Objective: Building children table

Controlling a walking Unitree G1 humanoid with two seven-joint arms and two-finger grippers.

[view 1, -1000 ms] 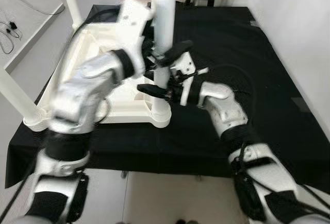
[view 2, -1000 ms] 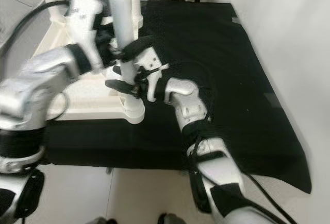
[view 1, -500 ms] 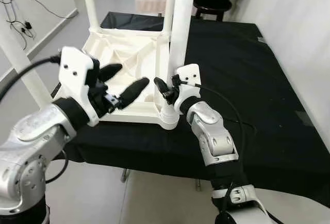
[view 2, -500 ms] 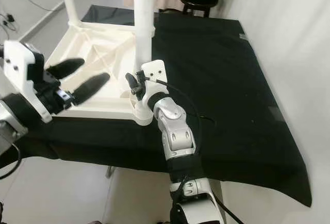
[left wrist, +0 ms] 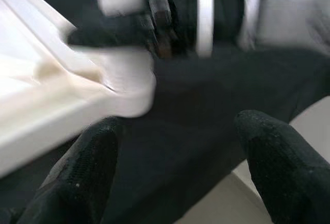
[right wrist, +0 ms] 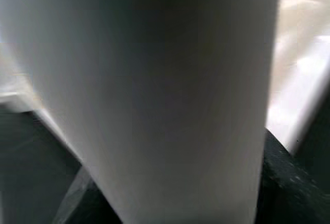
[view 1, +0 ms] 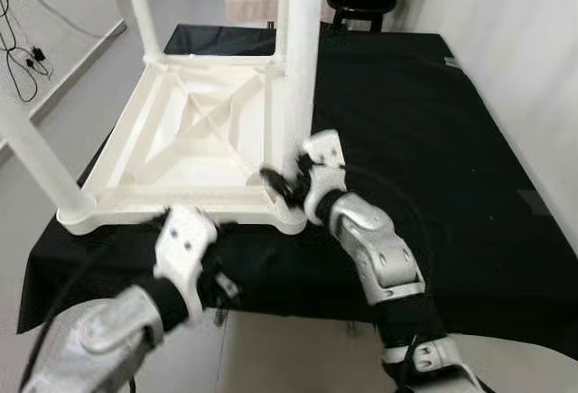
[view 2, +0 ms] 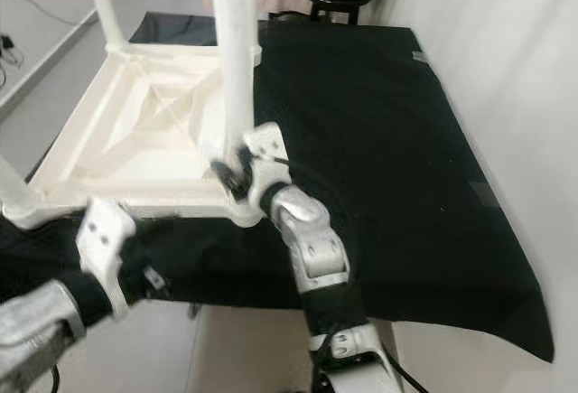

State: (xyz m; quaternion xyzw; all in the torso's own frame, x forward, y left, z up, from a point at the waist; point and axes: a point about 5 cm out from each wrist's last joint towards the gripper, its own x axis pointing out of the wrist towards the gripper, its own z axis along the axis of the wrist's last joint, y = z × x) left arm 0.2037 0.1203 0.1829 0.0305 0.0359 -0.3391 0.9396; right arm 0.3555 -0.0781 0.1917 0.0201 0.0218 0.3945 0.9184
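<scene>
A white children's table [view 1: 181, 199] lies upside down on a black cloth [view 1: 433, 140]. Its near right leg [view 1: 301, 68] stands upright in the corner socket. My right gripper [view 1: 287, 182] is at the base of that leg, and in the right wrist view its black fingers [right wrist: 289, 175] sit on either side of the white leg [right wrist: 154, 90], shut on it. My left arm [view 1: 185, 253] is low at the cloth's front edge, below the table frame. In the left wrist view the left gripper [left wrist: 175, 147] is open and holds nothing, pointing at the frame corner [left wrist: 124, 87].
Three more white legs stand up, one at the far left [view 1: 135, 4], one at the near left [view 1: 32, 154] and one at the far right. A black stool [view 1: 366, 0] is behind the table. A white wall [view 1: 524, 50] runs along the right. Cables [view 1: 23, 50] hang against the wall at left.
My left arm has dropped from above the frame's front edge to near the cloth's front edge, fingers still apart. The right gripper has stayed at the base of the leg. The camera has shifted.
</scene>
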